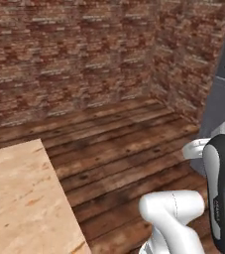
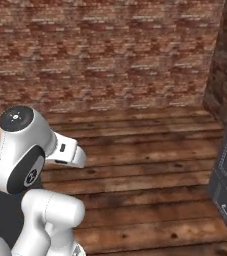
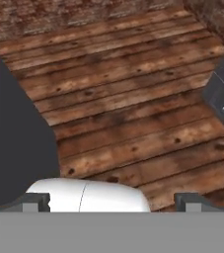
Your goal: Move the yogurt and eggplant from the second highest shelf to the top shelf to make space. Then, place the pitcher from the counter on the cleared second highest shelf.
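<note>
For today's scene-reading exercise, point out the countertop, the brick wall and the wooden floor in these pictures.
countertop (image 1: 20, 198): left base view, on its bare light-wood top.
brick wall (image 2: 110, 55): right base view, on the middle of the back wall.
wooden floor (image 3: 128, 113): hand view, on the bare planks at centre.

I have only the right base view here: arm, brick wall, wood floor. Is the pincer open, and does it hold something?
Observer: In the hand view the pincer is open, its tips wide apart with nothing between them. It looks down at the wood floor.
Operator: And where is the counter?
Observer: In the left base view the counter fills the lower left corner, a light-wood top on the arm's left side.
</note>
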You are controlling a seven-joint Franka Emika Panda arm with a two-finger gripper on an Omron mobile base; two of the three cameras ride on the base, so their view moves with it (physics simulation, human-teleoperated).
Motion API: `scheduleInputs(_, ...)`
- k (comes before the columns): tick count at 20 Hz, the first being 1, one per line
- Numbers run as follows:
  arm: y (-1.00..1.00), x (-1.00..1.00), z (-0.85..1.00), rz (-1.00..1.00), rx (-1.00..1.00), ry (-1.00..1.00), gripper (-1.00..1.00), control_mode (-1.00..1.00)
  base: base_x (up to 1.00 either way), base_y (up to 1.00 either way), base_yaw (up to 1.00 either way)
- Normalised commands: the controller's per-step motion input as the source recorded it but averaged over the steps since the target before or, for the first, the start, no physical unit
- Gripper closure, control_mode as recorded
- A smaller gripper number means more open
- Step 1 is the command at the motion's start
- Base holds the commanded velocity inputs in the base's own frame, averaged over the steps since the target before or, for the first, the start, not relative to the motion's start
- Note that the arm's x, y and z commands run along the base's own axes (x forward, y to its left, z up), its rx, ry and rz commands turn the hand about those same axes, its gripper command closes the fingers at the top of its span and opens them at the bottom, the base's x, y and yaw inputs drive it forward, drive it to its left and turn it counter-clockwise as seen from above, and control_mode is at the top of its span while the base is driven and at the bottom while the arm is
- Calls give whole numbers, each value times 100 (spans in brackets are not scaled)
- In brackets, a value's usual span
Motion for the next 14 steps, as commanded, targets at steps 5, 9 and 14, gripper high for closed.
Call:
scheduleInputs(5, 0, 0, 0, 0, 0, 0, -100, 100, 26, 32, 80)
scheduleInputs(9, 0, 0, 0, 0, 0, 0, -100, 100, 30, 2, 81)
scheduleInputs(14, 0, 0, 0, 0, 0, 0, -100, 100, 1, -14, 78)
